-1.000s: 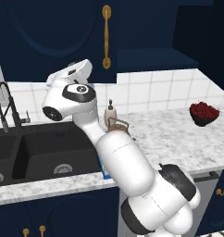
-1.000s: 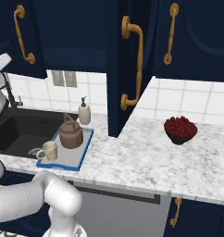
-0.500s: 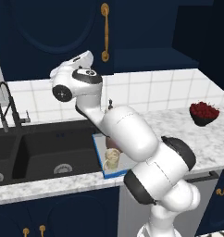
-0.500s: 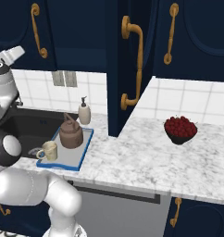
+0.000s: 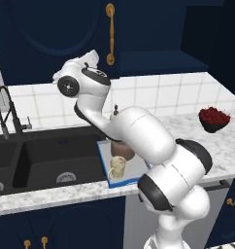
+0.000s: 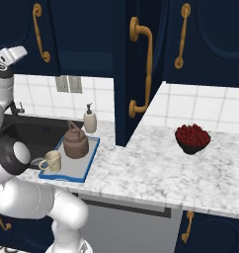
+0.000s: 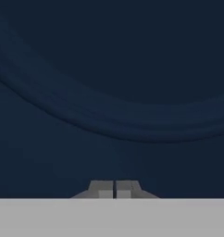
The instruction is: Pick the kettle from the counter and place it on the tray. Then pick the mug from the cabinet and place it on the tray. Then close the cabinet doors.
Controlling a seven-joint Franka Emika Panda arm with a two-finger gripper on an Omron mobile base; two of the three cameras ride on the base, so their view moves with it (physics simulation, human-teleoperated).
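My gripper (image 7: pixel 115 190) is shut with nothing in it, its tips close to a navy cabinet door (image 7: pixel 109 69) with an oval moulding. In the left base view my gripper (image 5: pixel 93 56) is raised against the left cabinet door (image 5: pixel 51 34), beside its long gold handle (image 5: pixel 109 34). The right cabinet door (image 6: pixel 125 74) stands open, edge-on over the counter (image 6: pixel 156 168). On the blue-rimmed tray (image 6: pixel 90 159) sit the brown kettle (image 6: pixel 75 143) and the cream mug (image 6: pixel 51 160). My arm partly hides the kettle (image 5: pixel 123 150) behind the mug (image 5: pixel 117 167).
A black double sink (image 5: pixel 37 158) with a dark tap (image 5: pixel 5 109) lies left of the tray. A cream soap dispenser (image 6: pixel 90 120) stands behind the kettle. A dark bowl of red fruit (image 6: pixel 192 138) sits on the counter to the right.
My arm has shifted a little, still raised by the left cabinet door. That door's gold handle has shifted a little to the right as the door swung in.
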